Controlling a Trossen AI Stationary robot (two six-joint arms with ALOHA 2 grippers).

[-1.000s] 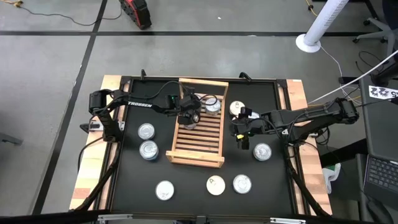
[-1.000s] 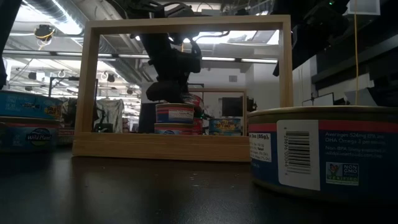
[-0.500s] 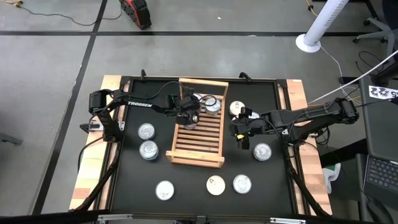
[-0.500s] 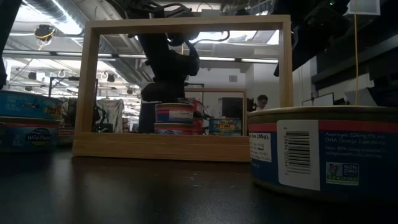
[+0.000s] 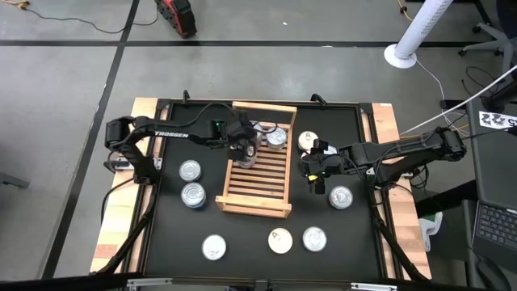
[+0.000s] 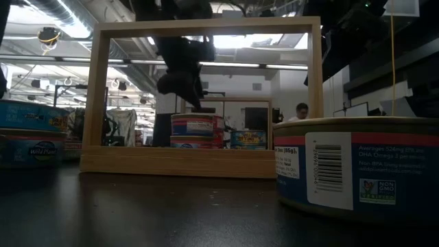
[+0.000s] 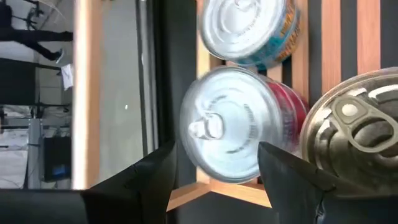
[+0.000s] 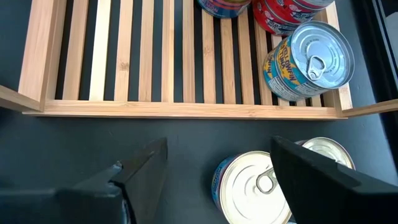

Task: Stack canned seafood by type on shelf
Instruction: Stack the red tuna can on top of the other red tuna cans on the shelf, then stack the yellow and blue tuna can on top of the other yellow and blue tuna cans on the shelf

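Note:
The wooden slatted shelf (image 5: 255, 182) lies mid-table. At its far end stand several tins, among them a stack of two (image 6: 192, 132) whose top tin is silver-lidded and red-labelled (image 7: 231, 130), and a yellow-and-blue one (image 8: 309, 59). My left gripper (image 5: 245, 149) hangs open just above that stack, its fingers (image 7: 152, 180) either side of the top tin and clear of it. My right gripper (image 5: 312, 175) waits open over the table right of the shelf, above a cream-lidded tin (image 8: 254, 186).
Loose tins stand on the black table: two left of the shelf (image 5: 190, 170) (image 5: 193, 195), three along the near side (image 5: 214, 246) (image 5: 279, 241) (image 5: 314, 238), one to the right (image 5: 340, 197), one near the far right (image 5: 307, 141). The shelf's near slats are bare.
My left gripper has risen off the top of the stacked tin and drawn back a little toward the table's left edge. Its fingers have stayed as far apart as before. The stack has kept its place.

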